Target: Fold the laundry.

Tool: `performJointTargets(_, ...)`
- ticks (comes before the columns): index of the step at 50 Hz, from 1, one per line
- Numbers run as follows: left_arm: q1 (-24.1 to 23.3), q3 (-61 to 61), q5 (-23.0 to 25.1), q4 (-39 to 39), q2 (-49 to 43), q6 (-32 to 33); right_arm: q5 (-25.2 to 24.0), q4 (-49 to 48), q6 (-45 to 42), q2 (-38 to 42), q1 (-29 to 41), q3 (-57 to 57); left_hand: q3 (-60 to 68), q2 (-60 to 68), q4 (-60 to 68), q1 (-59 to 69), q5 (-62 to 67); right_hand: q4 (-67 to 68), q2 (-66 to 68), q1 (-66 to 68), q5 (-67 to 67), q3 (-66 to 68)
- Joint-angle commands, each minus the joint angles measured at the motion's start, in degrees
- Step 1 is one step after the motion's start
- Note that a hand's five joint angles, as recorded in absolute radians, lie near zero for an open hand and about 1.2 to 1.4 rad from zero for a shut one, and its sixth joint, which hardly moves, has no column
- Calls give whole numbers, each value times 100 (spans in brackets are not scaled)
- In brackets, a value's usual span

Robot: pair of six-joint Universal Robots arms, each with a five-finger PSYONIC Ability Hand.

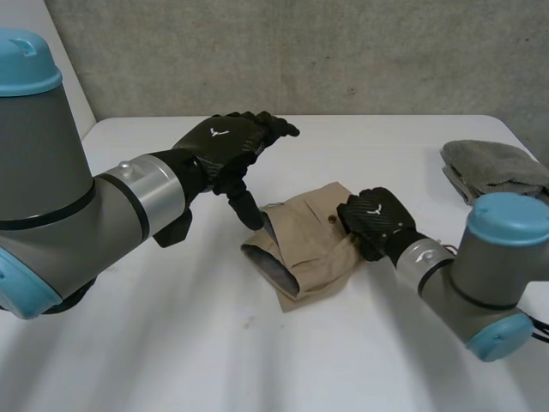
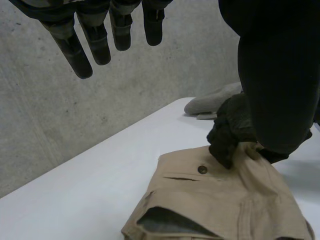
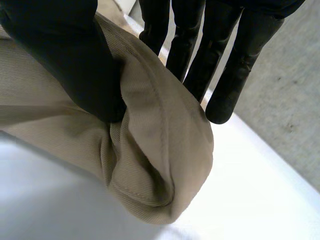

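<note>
A folded tan garment [image 1: 309, 245] lies in the middle of the white table [image 1: 171, 343], its open end facing the near left. My right hand [image 1: 373, 219] sits at the garment's right edge. In the right wrist view its thumb [image 3: 65, 55] and fingers [image 3: 235, 75] pinch a raised fold of the tan cloth [image 3: 150, 150]. My left hand [image 1: 227, 142] hovers open above the table just past the garment's far left corner, fingers [image 2: 95, 40] straight and thumb [image 2: 280, 75] pointing down. In the left wrist view the garment [image 2: 220, 200] shows a button, with my right hand [image 2: 232, 130] gripping behind it.
A folded grey cloth [image 1: 497, 167] lies at the table's far right edge, behind my right arm; the left wrist view has this grey cloth [image 2: 212, 102] beyond the garment. A concrete wall [image 1: 300, 51] stands behind the table.
</note>
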Motion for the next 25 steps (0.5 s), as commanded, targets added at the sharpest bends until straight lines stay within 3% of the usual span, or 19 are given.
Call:
performJointTargets(1,7,0,0,1,-31,-21,-308,573,-101,-129,-118,51,17,198,58,245,-74,1199,1424,2758,1700,1299)
performJointTargets(7,7,-9,0,1,-40,-21,-387,599,-127,-147,-197,25,17,198,58,245,-74,1199,1424,2758,1700,1299)
performJointTargets(8,7,0,0,1,-40,-21,-387,634,-153,-130,-215,25,17,198,58,245,-74,305,530,1864,807,406)
performJointTargets(10,7,0,0,1,-40,-21,-378,634,-276,-103,-250,95,17,198,58,245,-74,-3249,-3024,-1690,-2748,-3149)
performJointTargets(25,7,-9,0,1,-58,-21,-343,643,-716,-174,-329,368,17,198,58,245,-74,-3891,-3666,-2332,-3390,-3791)
